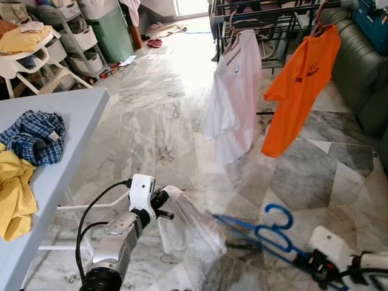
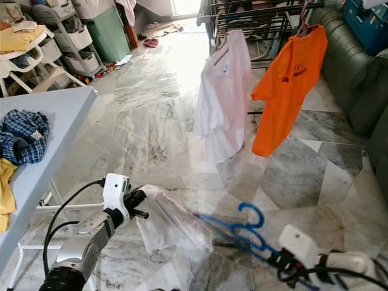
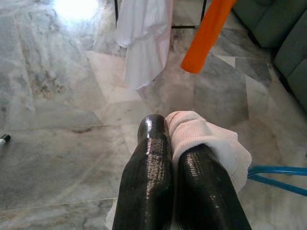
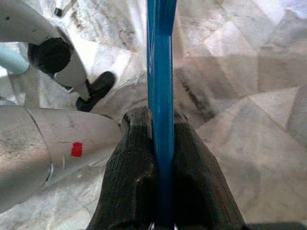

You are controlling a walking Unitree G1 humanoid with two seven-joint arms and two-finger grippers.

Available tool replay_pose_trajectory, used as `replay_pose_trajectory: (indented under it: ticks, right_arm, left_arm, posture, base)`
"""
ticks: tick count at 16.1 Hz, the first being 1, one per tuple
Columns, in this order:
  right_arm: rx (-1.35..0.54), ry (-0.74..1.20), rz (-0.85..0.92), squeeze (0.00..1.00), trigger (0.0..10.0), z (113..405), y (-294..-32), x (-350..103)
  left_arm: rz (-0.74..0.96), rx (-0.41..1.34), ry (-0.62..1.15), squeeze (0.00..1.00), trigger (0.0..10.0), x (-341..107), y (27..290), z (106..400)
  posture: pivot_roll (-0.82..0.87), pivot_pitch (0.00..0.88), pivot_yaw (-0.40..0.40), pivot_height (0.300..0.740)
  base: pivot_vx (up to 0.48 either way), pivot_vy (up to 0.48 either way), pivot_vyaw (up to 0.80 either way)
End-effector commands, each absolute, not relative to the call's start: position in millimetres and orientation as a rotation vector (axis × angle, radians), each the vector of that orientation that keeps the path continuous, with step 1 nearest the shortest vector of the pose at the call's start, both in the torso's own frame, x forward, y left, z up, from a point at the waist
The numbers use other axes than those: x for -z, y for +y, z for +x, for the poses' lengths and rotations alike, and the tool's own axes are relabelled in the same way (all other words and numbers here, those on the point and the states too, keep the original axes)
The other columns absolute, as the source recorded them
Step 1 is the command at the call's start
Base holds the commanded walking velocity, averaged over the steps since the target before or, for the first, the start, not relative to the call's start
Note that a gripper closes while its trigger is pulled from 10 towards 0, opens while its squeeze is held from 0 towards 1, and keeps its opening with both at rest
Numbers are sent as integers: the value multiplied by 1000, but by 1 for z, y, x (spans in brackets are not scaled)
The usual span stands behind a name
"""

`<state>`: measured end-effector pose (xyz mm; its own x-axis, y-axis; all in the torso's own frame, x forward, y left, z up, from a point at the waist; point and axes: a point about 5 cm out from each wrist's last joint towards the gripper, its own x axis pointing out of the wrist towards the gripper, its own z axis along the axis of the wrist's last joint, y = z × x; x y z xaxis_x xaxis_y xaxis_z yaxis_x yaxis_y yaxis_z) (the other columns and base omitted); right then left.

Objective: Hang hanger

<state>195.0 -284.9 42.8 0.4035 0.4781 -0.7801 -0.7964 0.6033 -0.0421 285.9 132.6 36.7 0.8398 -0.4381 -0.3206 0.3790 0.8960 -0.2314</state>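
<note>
Right end effector (image 1: 315,262) clamps the blue hanger (image 1: 267,233) by its bar, keeping the hook free for the drying rack (image 1: 267,24). Left end effector (image 3: 180,163) pinches the white garment (image 1: 182,224), well short of the rack.

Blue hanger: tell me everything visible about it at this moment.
The blue hanger looks like thin plastic, with a curled hook at the top and slim arms. It is held low over the marble floor, tilted, hook pointing up and away from the robot. The right gripper has its jaws shut on one flat blue bar. A white garment hangs beside the hanger's other end, motion-blurred, and the left gripper pinches that cloth. The hanger is not yet on the drying rack.
</note>
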Motion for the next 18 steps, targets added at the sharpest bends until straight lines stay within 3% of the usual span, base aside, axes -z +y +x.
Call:
replay_pose_trajectory:
  ticks: [1, 10, 18]
  right_arm:
    - [-850, 791, -454, 0, 10000, 198, -286, -46]
    - [-874, 784, -434, 0, 10000, 198, -278, -41]
    - [-909, 780, -434, 0, 10000, 201, -271, -40]
  left_arm:
    - [-139, 438, 360, 0, 10000, -43, 138, 287]
    - [-121, 527, 323, 0, 10000, -64, 126, 285]
    - [-111, 552, 395, 0, 10000, -51, 126, 271]
  posture:
    - [-168, 86, 176, 740]
    - [-164, 94, 181, 740]
    - [-161, 98, 176, 740]
  base:
    - [0, 0, 0]
    - [0, 0, 0]
    - [0, 0, 0]
